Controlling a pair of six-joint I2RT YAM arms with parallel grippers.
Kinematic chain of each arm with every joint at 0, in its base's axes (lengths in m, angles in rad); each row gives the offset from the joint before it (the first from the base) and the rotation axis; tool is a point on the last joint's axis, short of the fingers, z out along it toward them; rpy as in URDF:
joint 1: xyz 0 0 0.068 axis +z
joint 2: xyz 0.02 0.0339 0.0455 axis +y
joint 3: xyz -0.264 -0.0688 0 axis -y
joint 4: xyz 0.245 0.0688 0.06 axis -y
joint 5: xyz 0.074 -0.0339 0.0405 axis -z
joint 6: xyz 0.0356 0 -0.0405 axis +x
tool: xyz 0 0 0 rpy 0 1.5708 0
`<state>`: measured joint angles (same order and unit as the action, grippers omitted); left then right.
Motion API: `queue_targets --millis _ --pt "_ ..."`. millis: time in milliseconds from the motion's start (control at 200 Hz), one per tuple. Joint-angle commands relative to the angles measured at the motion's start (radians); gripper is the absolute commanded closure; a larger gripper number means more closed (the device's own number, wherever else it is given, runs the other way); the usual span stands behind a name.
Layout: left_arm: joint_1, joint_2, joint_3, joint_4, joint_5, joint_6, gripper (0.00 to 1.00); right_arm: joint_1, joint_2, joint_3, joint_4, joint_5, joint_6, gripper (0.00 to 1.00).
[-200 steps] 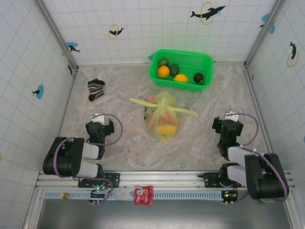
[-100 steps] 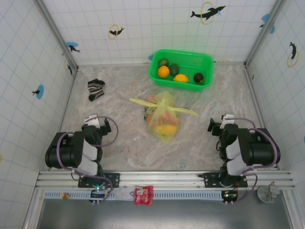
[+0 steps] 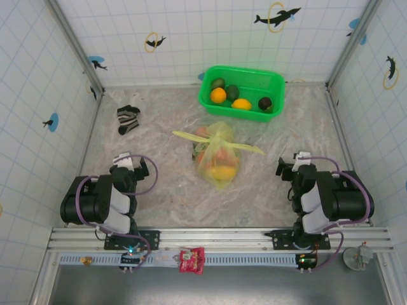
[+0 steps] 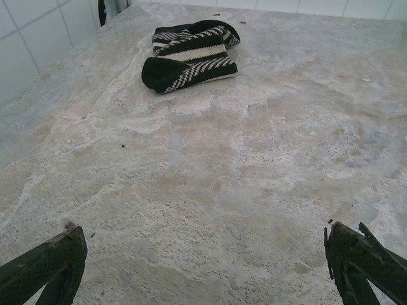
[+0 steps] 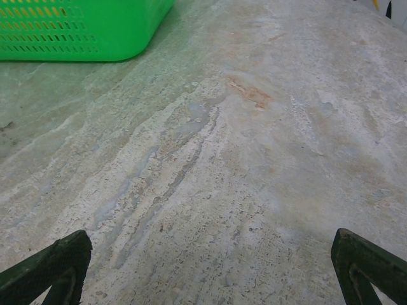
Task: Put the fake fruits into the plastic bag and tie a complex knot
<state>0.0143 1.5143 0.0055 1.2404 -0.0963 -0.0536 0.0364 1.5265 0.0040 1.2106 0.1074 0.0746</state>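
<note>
The thin translucent yellow-green plastic bag (image 3: 217,159) lies in the middle of the pale marbled worktop (image 3: 165,197). Orange, red and yellow glossy plastic fruits (image 3: 221,170) show through its skin. Its handles are bunched into a small twisted knot (image 3: 222,143) with two pointed tails sticking out sideways.

The left arm (image 3: 102,203) and right arm (image 3: 334,203) sit folded by their bases, well apart from the bag. The left jaws are spread wide over bare worktop, facing the striped black-and-white sock (image 4: 187,54), and hold nothing. The right jaws are equally wide and empty, near the bright green rigid rectangular basket (image 5: 76,32).

That basket contains orange, yellow and dark green fruits (image 3: 218,95). The tying step looks finished. If the basket fruits count, the next move calls for undoing the knot first; otherwise no further move seems needed.
</note>
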Motion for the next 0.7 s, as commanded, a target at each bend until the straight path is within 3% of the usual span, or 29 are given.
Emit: queue_targets --millis 0,696 --pt "0.006 0.0 0.005 0.02 0.009 -0.009 0.02 -0.016 -0.005 0.002 0.039 -0.03 -0.002 0.01" --pt "0.005 -0.003 -0.001 0.03 0.006 -0.009 0.02 -0.01 -0.005 0.004 0.037 -0.023 -0.007 0.01"
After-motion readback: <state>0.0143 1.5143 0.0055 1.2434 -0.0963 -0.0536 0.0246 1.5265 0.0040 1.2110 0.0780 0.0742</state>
